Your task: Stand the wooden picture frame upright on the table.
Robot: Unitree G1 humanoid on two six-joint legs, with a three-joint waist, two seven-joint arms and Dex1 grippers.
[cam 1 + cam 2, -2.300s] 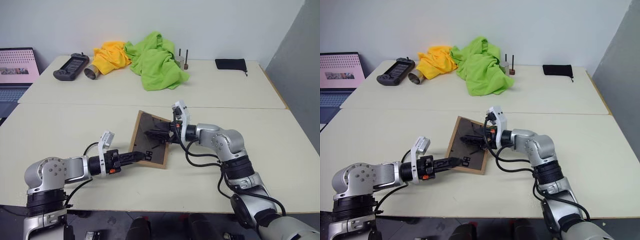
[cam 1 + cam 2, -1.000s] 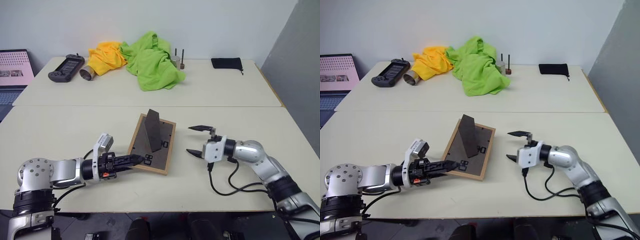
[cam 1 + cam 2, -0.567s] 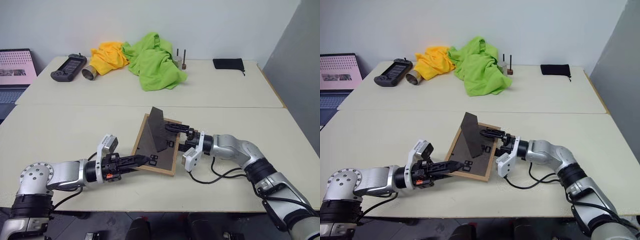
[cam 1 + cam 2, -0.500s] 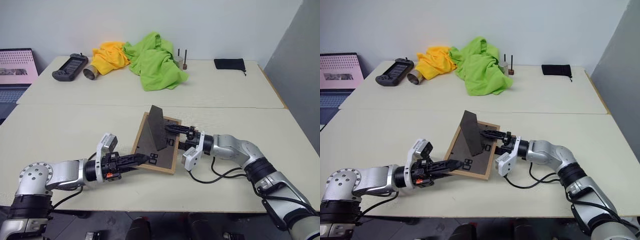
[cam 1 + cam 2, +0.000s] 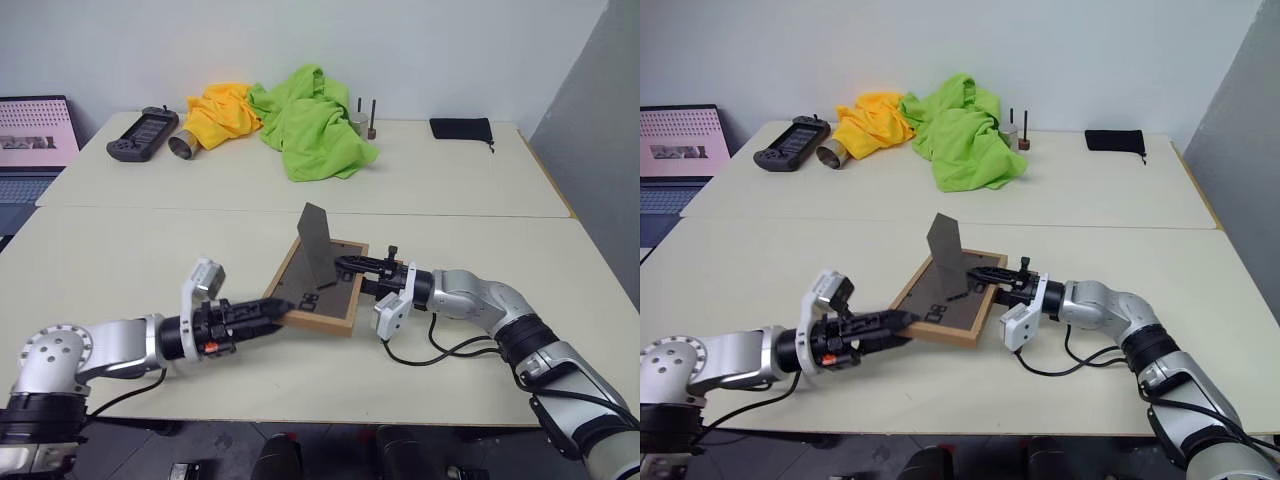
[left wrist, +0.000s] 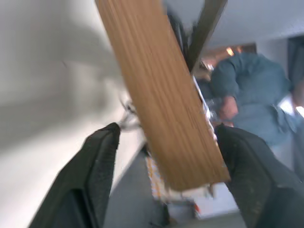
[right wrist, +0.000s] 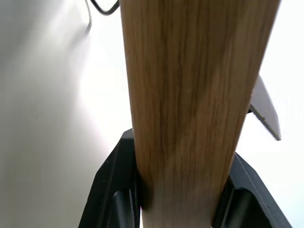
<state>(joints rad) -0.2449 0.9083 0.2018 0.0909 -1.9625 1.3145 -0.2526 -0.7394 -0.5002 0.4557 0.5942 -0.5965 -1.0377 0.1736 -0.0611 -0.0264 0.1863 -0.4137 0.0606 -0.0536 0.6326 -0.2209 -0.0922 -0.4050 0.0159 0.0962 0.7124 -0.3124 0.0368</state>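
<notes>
Frame [image 5: 322,283] edge clamped in right gripper [image 5: 352,276]; left gripper [image 5: 278,310] seemingly parted.

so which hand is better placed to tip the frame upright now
Right. The right hand is clamped on the wooden picture frame at its right edge; the left hand has its fingers open around the near corner.

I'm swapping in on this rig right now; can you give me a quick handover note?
Right gripper: shut on the wooden picture frame, at its right edge.
Left gripper: open, fingers astride the frame's near left corner, not gripping.
Frame: back side up, tilted, right edge lifted off the table, dark stand flap sticking up.
Done: flap opened.
Left: tip frame upright onto its flap, release.
</notes>
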